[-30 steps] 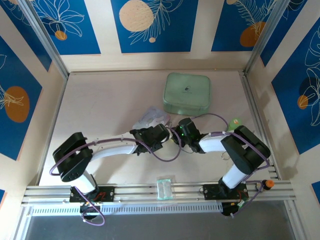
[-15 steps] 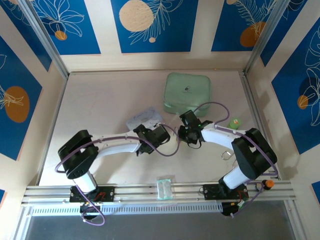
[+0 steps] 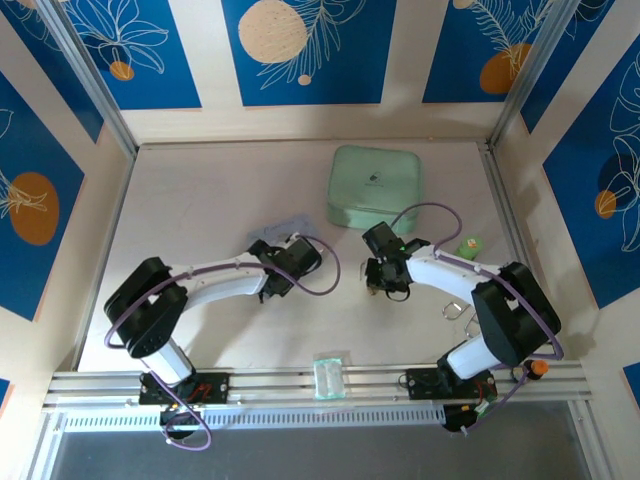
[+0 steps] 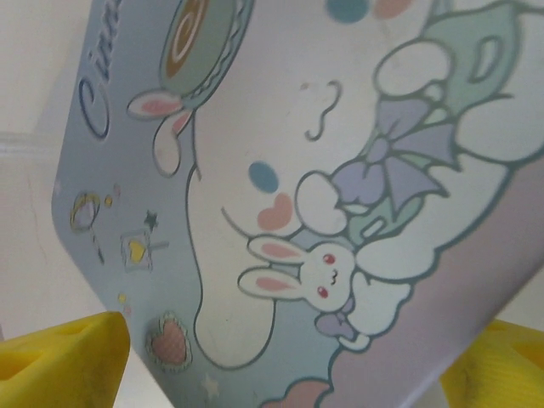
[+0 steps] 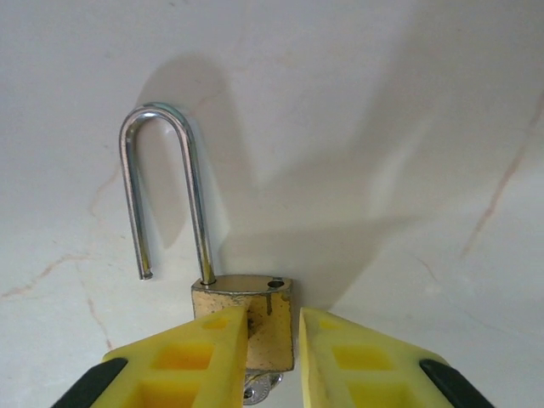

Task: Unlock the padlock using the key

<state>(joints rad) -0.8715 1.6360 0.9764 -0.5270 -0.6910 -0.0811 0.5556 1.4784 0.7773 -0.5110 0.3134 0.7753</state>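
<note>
Currently: padlock [image 5: 244, 299], shackle open.
Brass body clamped in right gripper [image 5: 272, 331], shackle projecting ahead of it; left gripper [image 4: 280, 361] spread wide.

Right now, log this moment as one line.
right tool: shut on small brass padlock | silver U-shaped shackle: open, one leg free | left tool: open, facing blue cartoon tin

Of the padlock [image 5: 269, 327], the brass body's lower part is hidden between the right fingers [image 5: 195, 357]. Just below the padlock a silvery bit [image 5: 259, 391] is cut off by the bottom edge, too little to identify.
</note>
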